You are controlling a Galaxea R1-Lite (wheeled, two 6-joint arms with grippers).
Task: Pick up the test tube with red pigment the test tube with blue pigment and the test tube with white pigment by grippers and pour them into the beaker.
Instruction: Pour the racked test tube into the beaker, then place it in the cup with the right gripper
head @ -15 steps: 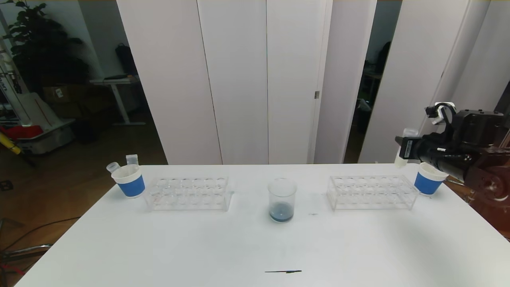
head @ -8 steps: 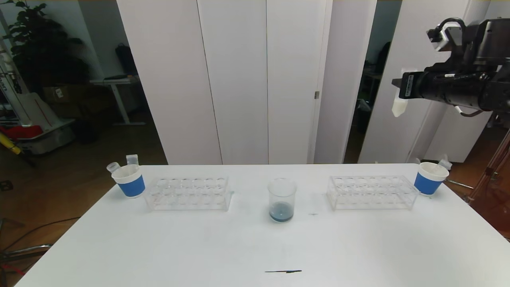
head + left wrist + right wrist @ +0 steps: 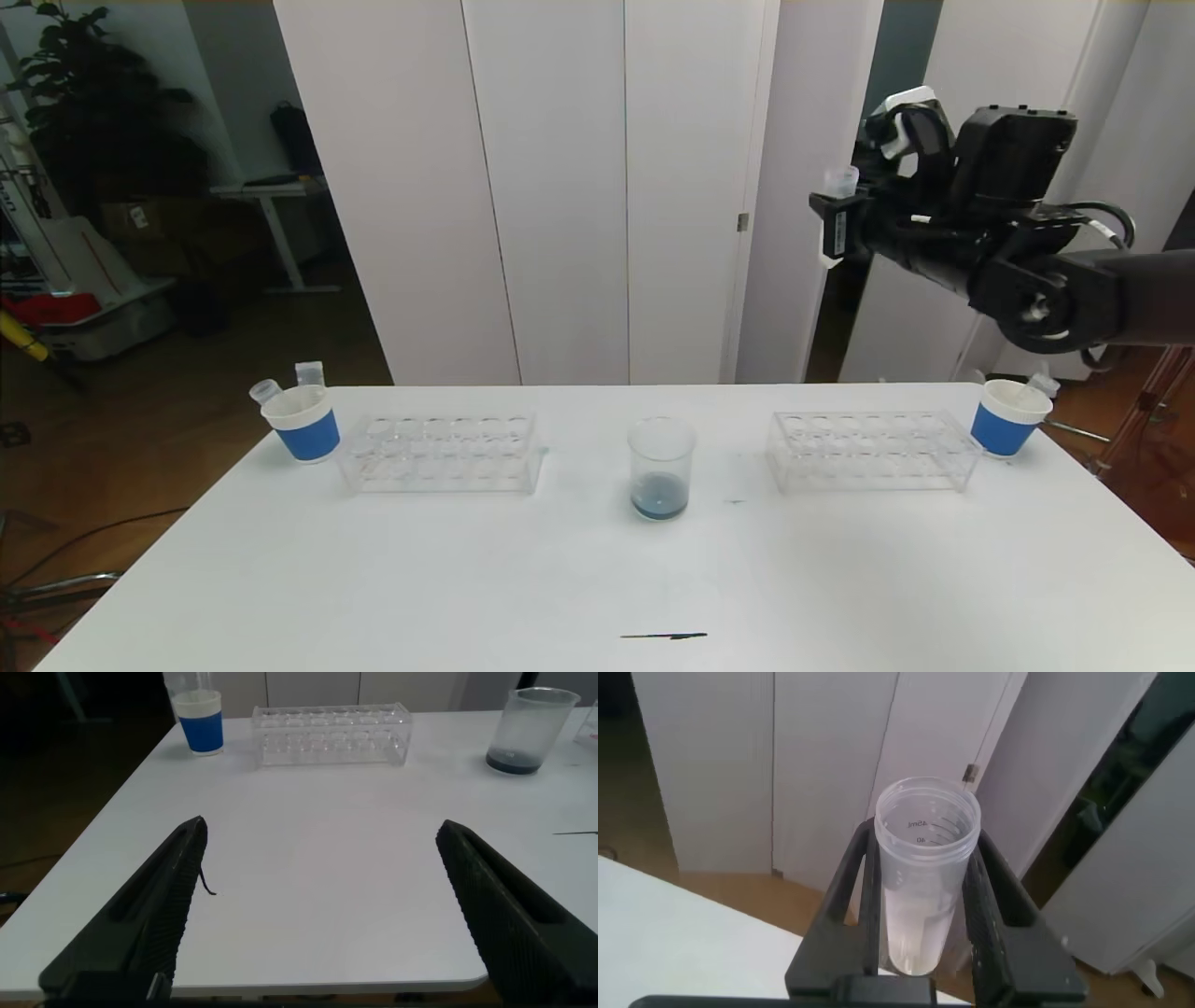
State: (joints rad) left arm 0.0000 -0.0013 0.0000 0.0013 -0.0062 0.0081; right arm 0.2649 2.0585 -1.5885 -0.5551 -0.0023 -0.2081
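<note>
Right claw [image 3: 834,229]: clenched on the test tube with white pigment [image 3: 926,873], held upright high above the bench [image 3: 597,579].
Beaker [image 3: 661,469]: below the claw, toward the robot's left.
Advice: tube is kept upright until over the beaker.
Left claw [image 3: 322,905]: released, parked low.

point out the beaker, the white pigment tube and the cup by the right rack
beaker [image 3: 661,467], head view, clear side wall
white pigment tube [image 3: 926,859], right wrist view, clear upper wall
right paper cup [image 3: 1000,430], head view, blue band
</note>
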